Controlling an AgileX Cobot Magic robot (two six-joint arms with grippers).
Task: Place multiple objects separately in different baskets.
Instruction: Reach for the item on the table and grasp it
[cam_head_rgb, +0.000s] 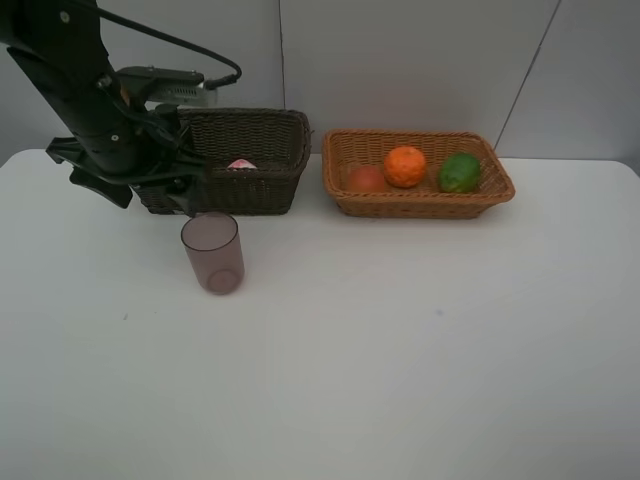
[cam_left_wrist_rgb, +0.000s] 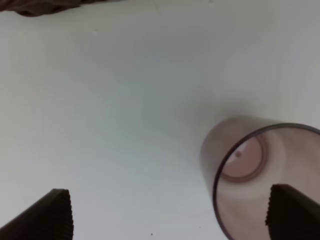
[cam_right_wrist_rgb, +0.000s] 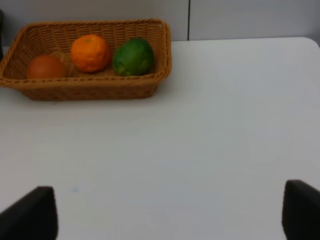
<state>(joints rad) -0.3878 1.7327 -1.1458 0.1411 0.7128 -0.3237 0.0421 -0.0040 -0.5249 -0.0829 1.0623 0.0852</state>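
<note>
One translucent cup (cam_left_wrist_rgb: 265, 185) upright on table (cam_head_rgb: 400, 340), partly beneath spread left gripper (cam_left_wrist_rgb: 170, 212), one fingertip (cam_left_wrist_rgb: 292, 212) over its rim.

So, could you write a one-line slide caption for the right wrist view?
Open right tool above the bare white table, facing the light basket with an orange and two other fruits.

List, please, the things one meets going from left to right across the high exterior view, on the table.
Translucent cup → dark brown basket → red-orange fruit → orange → green fruit. The three fruits lie in the light tan basket.
</note>
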